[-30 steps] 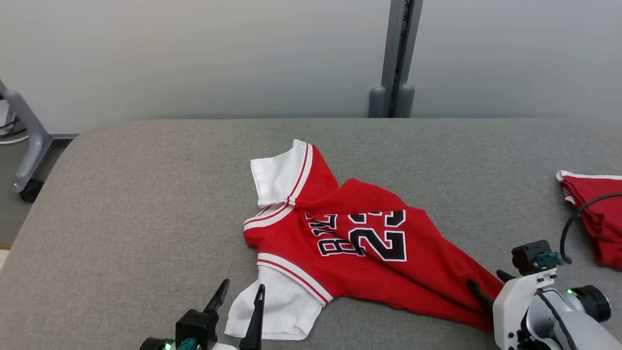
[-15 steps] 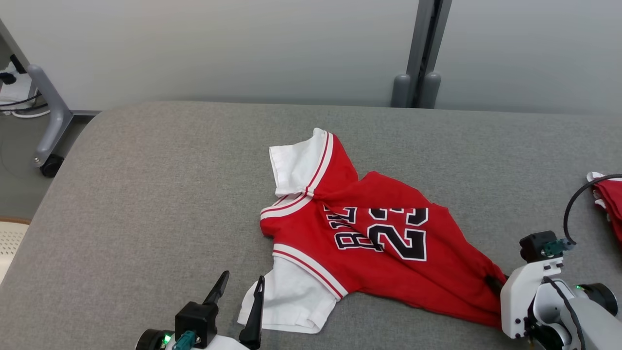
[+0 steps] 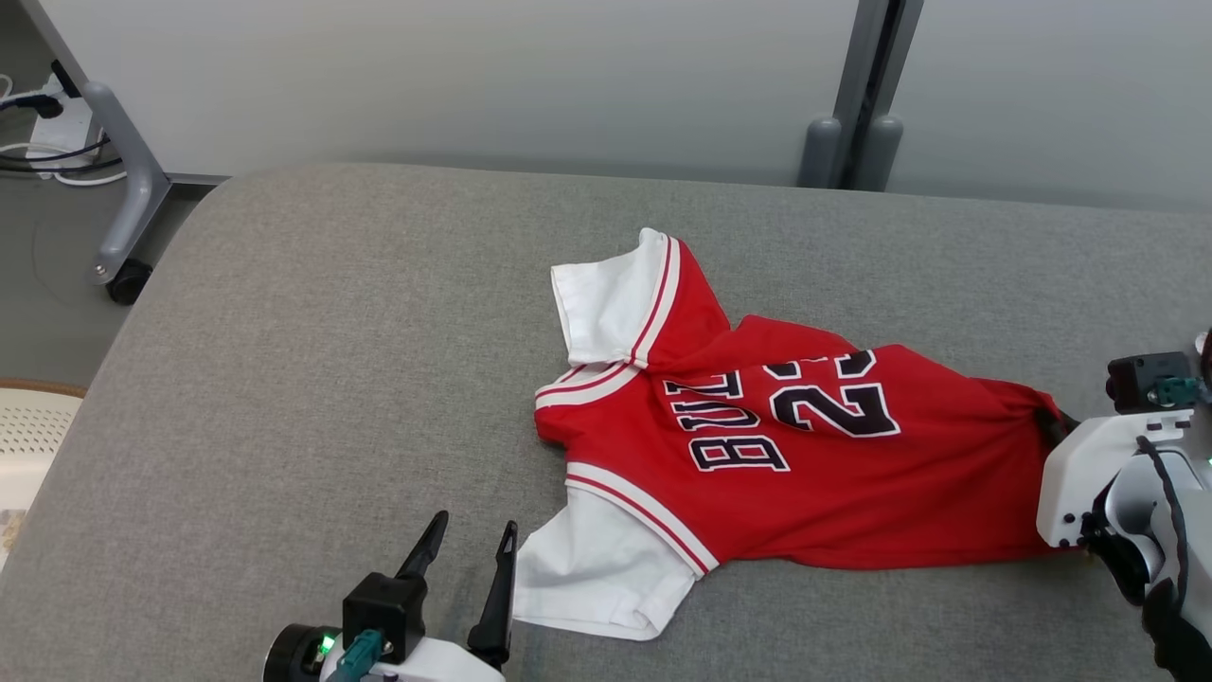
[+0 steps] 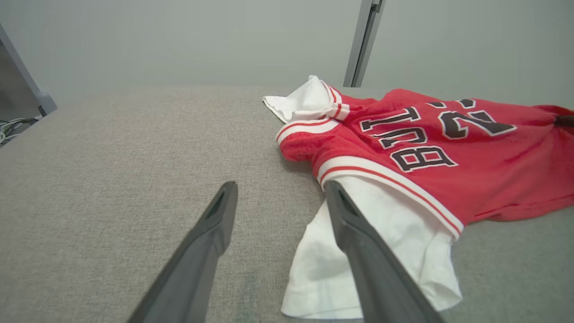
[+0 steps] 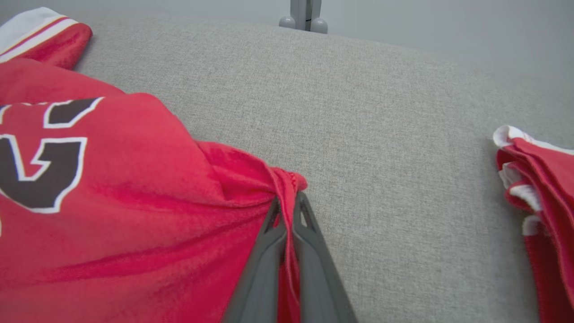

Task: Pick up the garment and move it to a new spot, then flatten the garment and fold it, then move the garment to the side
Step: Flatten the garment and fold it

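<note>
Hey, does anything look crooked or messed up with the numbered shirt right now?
The shirt lies rumpled, not flat: one edge is bunched in the shut right claw, and a fold cuts across its number.

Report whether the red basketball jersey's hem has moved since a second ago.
Yes. The red jersey's hem swung away from the robot, toward the grey post, held in the right gripper.

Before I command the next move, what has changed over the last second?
The right gripper closed on the jersey's hem corner and drew it away from the robot, stretching the red body flatter. The left gripper stayed open by the near white sleeve; the collar kept its place. The head view's shift is camera motion.
</note>
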You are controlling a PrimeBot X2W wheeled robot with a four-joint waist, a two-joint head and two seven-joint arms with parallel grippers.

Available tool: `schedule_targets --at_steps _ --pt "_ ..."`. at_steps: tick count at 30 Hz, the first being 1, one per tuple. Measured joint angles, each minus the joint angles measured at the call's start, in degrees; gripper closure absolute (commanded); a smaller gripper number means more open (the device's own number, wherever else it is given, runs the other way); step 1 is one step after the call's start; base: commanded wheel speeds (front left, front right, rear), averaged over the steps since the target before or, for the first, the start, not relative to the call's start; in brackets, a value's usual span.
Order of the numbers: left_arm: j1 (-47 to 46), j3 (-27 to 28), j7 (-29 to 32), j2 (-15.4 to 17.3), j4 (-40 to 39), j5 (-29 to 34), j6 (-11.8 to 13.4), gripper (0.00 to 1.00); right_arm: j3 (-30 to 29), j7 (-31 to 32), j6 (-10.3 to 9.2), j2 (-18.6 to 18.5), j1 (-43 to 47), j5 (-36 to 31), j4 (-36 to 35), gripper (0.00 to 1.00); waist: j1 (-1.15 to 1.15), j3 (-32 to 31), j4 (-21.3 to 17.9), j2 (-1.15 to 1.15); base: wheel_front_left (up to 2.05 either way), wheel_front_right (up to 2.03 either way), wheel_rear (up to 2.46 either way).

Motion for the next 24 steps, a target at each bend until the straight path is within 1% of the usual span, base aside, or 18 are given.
schedule_targets --at_steps 2,3,4,5,6,9,14,20,24 --pt "-0.53 -0.11 -0.01 -0.08 0.19 0.00 -0.05 0.00 -0.26 -1.20 0.00 0.42 -1.35 -0.79 1.91 0.60 0.00 0.28 0.13 0.00 0.00 0.00 0.00" --pt "-0.77 -0.14 -0.07 -0.11 0.22 0.00 -0.08 0.00 -0.35 -1.70 0.00 0.60 -1.94 -1.09 2.85 0.45 0.00 0.41 0.21 0.00 0.00 0.00 0.00" --pt "-0.89 -0.19 -0.07 -0.19 0.27 0.00 -0.21 0.00 -0.43 -2.24 0.00 0.68 -2.44 -1.51 3.82 0.44 0.00 0.54 0.28 0.00 0.00 0.00 0.00" --pt "-0.90 -0.25 -0.07 -0.22 0.41 0.00 -0.23 0.00 -0.74 -3.14 0.00 0.79 -2.95 -1.76 4.76 0.27 0.00 0.66 0.34 0.00 0.00 0.00 0.00" --pt "-0.96 -0.29 -0.08 -0.21 0.67 0.00 -0.23 0.00 -1.56 -5.35 0.00 0.73 -4.21 -2.33 6.80 0.00 0.00 0.86 0.37 0.00 0.00 0.00 0.00" --pt "-1.19 -0.26 -0.16 -0.20 0.91 -0.10 -0.23 0.00 -2.22 -7.61 0.00 1.30 -5.37 -2.77 8.75 0.00 0.00 0.89 0.12 0.00 0.00 0.00 0.00" --pt "-1.15 -0.16 -0.33 -0.11 1.00 -0.44 -0.04 0.00 -1.18 -10.73 0.00 2.86 -5.31 -2.83 8.57 0.00 0.00 0.40 -0.91 0.00 0.00 0.00 0.00" --pt "-0.64 0.13 -0.40 0.25 0.93 -0.70 0.29 0.00 0.44 -13.99 0.00 3.24 -2.38 -1.90 4.67 0.00 0.00 -0.95 -2.67 0.00 0.00 0.00 0.00" --pt "-0.33 0.42 -0.42 0.36 0.88 -1.07 0.47 0.00 -0.22 -15.14 0.00 3.13 1.04 -1.20 0.57 0.00 0.00 -2.35 -3.78 0.00 0.00 0.00 0.00"
